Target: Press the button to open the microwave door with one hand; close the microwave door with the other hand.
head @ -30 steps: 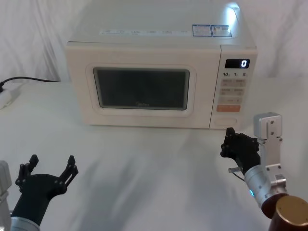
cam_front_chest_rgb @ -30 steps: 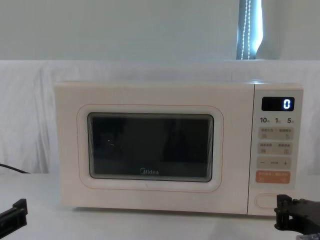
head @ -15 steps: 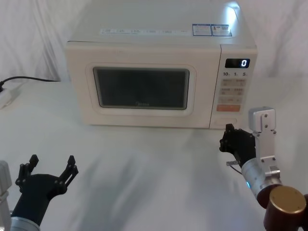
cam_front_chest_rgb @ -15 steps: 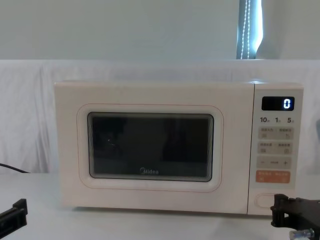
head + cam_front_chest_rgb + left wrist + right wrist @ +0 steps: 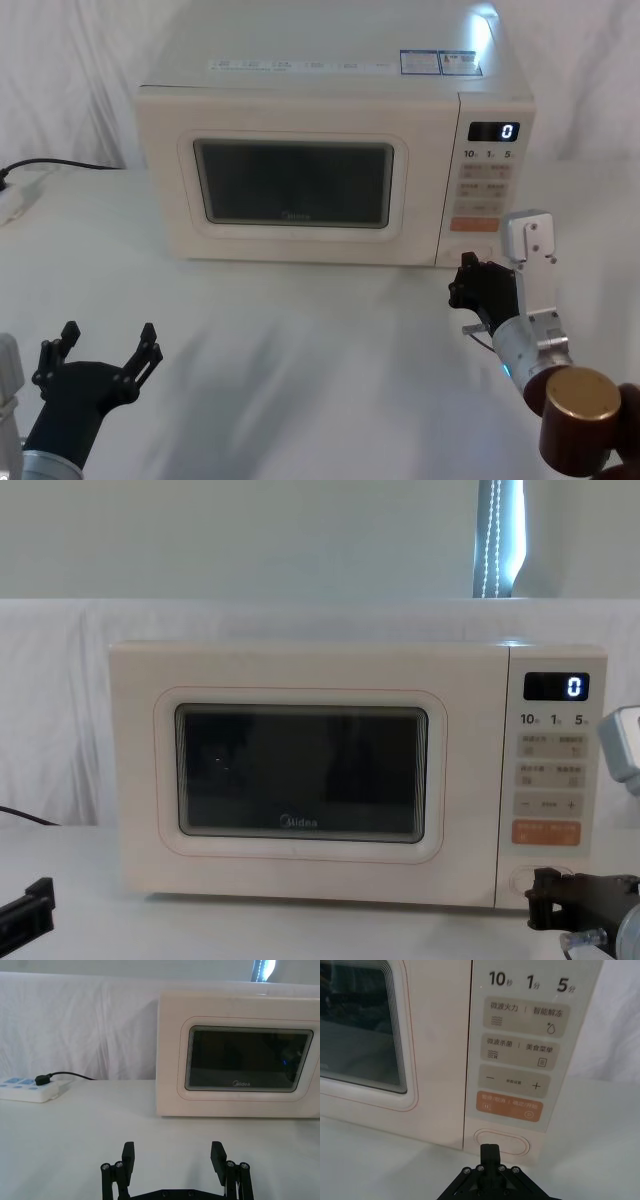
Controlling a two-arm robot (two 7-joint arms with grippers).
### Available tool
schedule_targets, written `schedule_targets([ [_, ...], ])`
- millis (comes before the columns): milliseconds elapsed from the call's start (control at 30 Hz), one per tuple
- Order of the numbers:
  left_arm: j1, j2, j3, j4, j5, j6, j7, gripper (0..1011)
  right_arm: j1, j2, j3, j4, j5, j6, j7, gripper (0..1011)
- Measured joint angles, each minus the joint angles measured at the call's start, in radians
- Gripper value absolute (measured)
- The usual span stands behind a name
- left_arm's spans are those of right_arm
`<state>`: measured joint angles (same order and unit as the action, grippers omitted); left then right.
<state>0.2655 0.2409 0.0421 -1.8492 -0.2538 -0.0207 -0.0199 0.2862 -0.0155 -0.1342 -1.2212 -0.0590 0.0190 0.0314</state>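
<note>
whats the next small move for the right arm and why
Probably ease the right claw straight forward onto the button. Its shut fingertips already line up with the pill-shaped key just ahead, and the microwave door is still closed. The left claw waits open near the table's front.

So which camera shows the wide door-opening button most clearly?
The right wrist view: the button shows whole, straight ahead of the shut right gripper. In the head view the gripper hides most of it; in the chest view it is partly covered.

Head looks down, chest level, wrists low and close; all share the microwave door (image 5: 290,185).
</note>
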Motion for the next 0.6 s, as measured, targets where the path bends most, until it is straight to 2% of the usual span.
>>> schedule_targets([
  [600,0.0,0.0,0.0,0.0,0.0,0.0,0.0,1001,0.081,-0.015,0.019,0.111,-0.008,0.012,-0.009,0],
])
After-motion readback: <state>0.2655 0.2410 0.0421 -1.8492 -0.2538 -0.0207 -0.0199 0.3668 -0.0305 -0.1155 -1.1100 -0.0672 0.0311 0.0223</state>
